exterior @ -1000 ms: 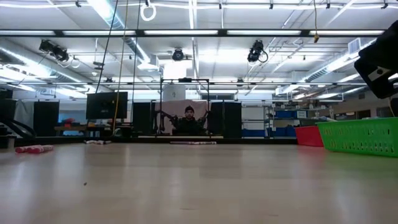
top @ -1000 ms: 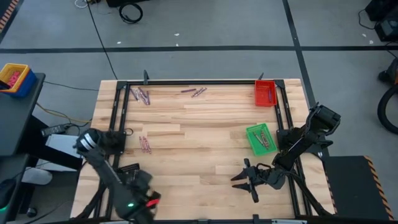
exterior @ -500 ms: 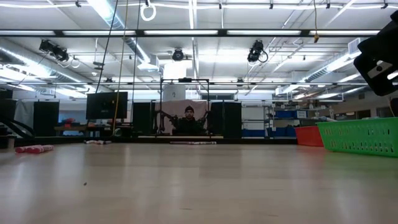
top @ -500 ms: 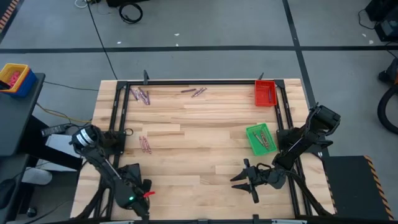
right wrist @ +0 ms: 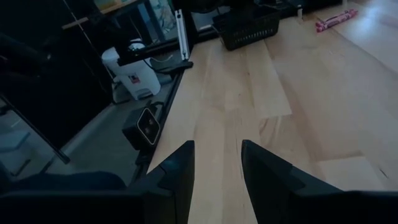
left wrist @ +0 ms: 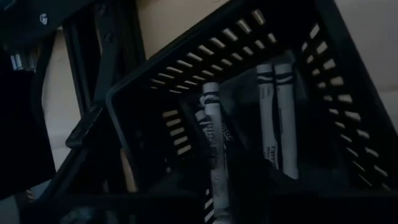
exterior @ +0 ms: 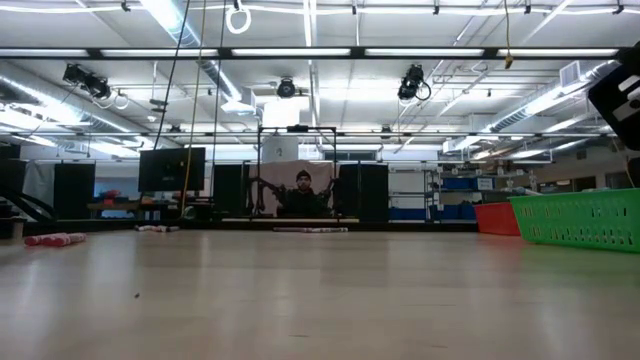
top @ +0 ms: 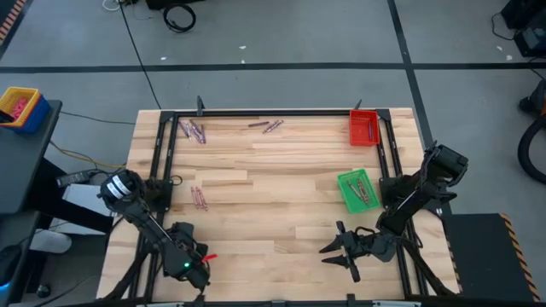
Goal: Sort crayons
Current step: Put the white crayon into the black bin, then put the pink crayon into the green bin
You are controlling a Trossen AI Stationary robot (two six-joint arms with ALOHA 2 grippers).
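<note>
Over the last second my left arm has pulled in along the near left corner of the table, and the left gripper (top: pixel 189 263) now hangs right over the black tray (left wrist: pixel 186 81). I cannot tell from here whether its fingers are apart or together. I take it as a drop-off just made there, or about to be. The right gripper (top: pixel 339 253) has barely shifted and waits at the near edge, right of centre, fingers spread with nothing between them.

The black tray is hard slotted plastic, and the pale paper-wrapped crayons in it (left wrist: pixel 214 143) are slim, round sticks leaning against its wall. More crayons lie on the bare, smooth wood planks: one cluster by the left edge (top: pixel 199 198), one at the far left corner (top: pixel 194 130), one along the far edge (top: pixel 269 126). The green tray (top: pixel 345 194) and red tray (top: pixel 363 128) stand by the right edge, so plenty of sorting remains
</note>
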